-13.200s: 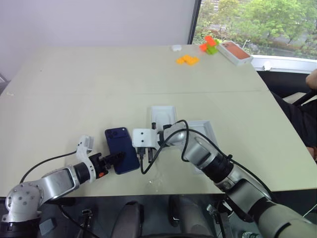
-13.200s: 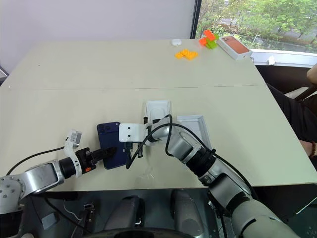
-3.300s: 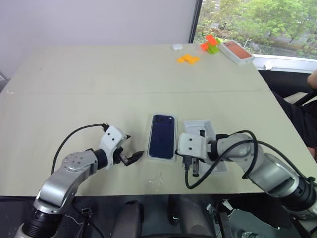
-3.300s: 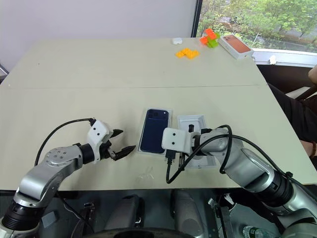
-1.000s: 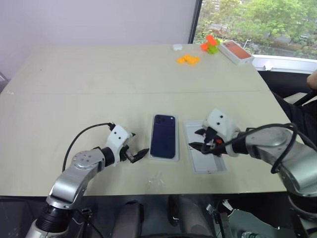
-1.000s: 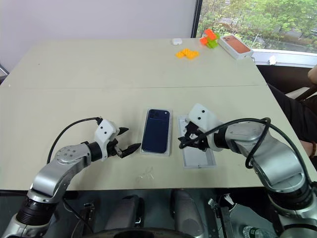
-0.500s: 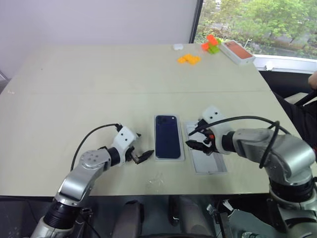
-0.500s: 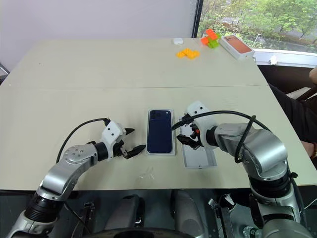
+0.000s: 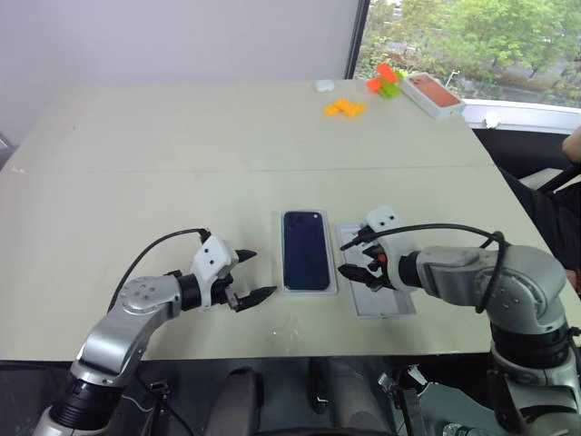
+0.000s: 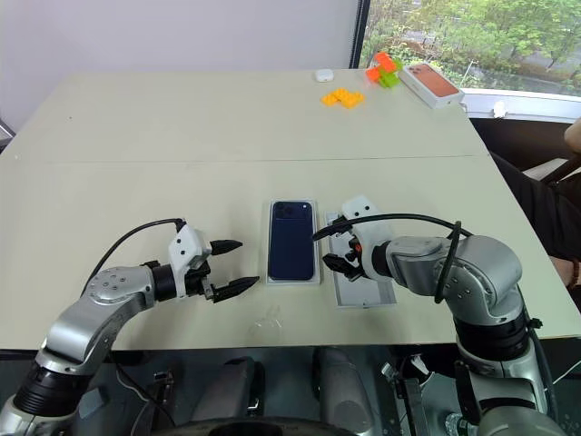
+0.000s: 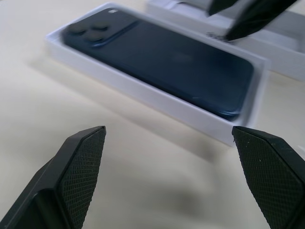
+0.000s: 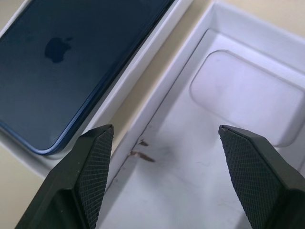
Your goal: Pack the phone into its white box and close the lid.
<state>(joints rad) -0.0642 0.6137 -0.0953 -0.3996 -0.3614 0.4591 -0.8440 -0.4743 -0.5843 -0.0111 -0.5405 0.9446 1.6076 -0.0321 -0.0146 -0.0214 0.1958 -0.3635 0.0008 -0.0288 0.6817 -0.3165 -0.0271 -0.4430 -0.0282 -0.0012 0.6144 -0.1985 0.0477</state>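
The dark blue phone (image 9: 304, 262) lies back up inside the white box (image 9: 306, 291), camera cluster at the far end. Just to its right the lid (image 9: 383, 302) rests open side up, white inside with a rounded recess (image 12: 238, 90). My right gripper (image 9: 354, 263) hangs open over the lid's left wall, beside the box, holding nothing. My left gripper (image 9: 257, 274) is open on the table left of the box, pointing at its long side (image 11: 143, 90), a short gap away. The phone (image 11: 167, 62) fills the box in the left wrist view.
At the far right of the table are orange blocks (image 9: 344, 109), an orange and green block pile (image 9: 386, 82) and a white box with an orange-red top (image 9: 433, 95). A person's arm (image 9: 572, 143) shows at the right edge. The table's front edge is close behind both grippers.
My right gripper has risen a little and rolled over the lid's left side. My left gripper has drawn back a little from the box. The phone has gone into the box; the lid has kept still.
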